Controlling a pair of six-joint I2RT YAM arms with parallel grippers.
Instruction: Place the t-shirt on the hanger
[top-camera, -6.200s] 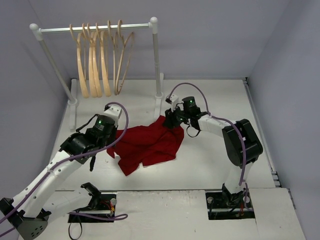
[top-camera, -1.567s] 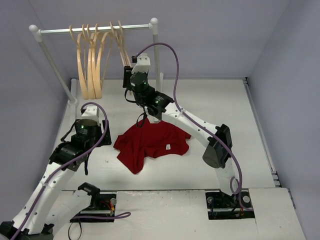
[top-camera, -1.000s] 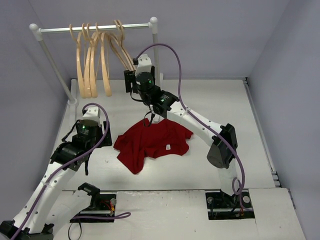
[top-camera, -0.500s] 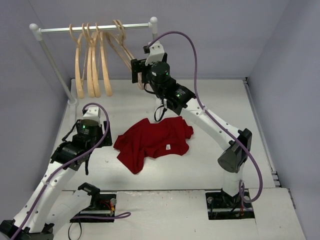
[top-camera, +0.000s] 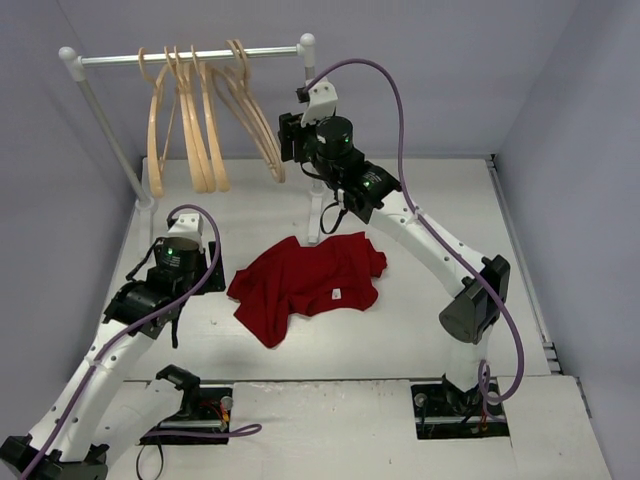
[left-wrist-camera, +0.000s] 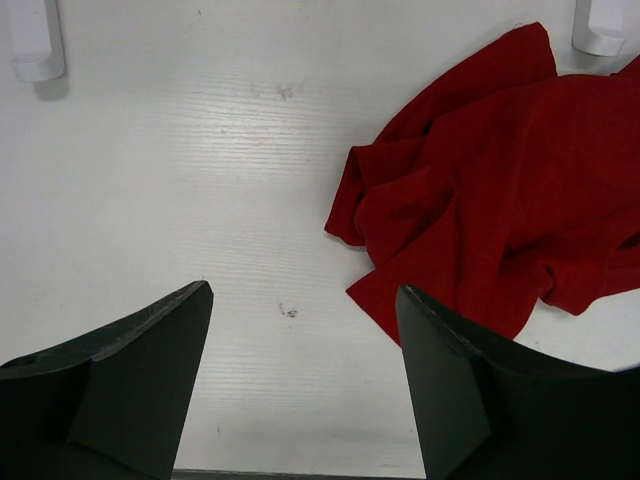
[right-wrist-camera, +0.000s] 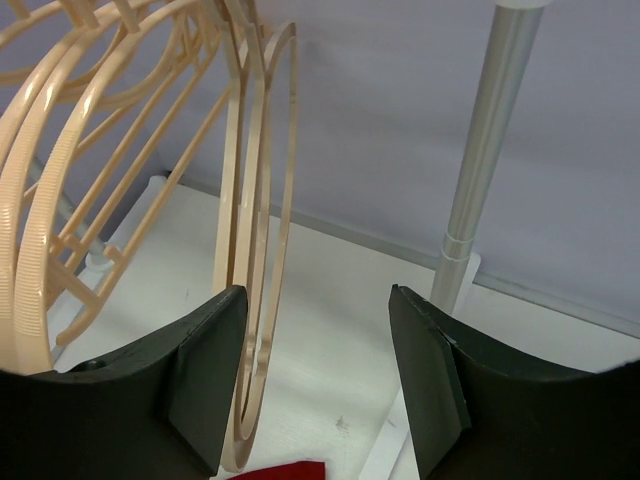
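Observation:
The dark-red t-shirt (top-camera: 308, 285) lies crumpled on the table between the arms, and its left part (left-wrist-camera: 480, 200) shows in the left wrist view. Several pale wooden hangers hang on the rail. The rightmost hanger (top-camera: 262, 125) is swung out toward my right gripper (top-camera: 286, 140). In the right wrist view that hanger (right-wrist-camera: 262, 230) hangs just beside the left finger (right-wrist-camera: 205, 370), partly behind it. My right gripper (right-wrist-camera: 312, 300) is open and grips nothing. Left of the shirt, my left gripper (left-wrist-camera: 305, 300) stands wide open over bare table.
The white-and-metal rail stand (top-camera: 190, 57) crosses the back left. Its right post (right-wrist-camera: 490, 130) rises just beyond my right finger. Its white feet (left-wrist-camera: 35, 45) sit at the top of the left wrist view. Purple walls close in the table.
My right gripper has moved well up and back, near the rail's right post and its jaws have narrowed. The hangers have swung rightward. The left arm and the t-shirt have not moved.

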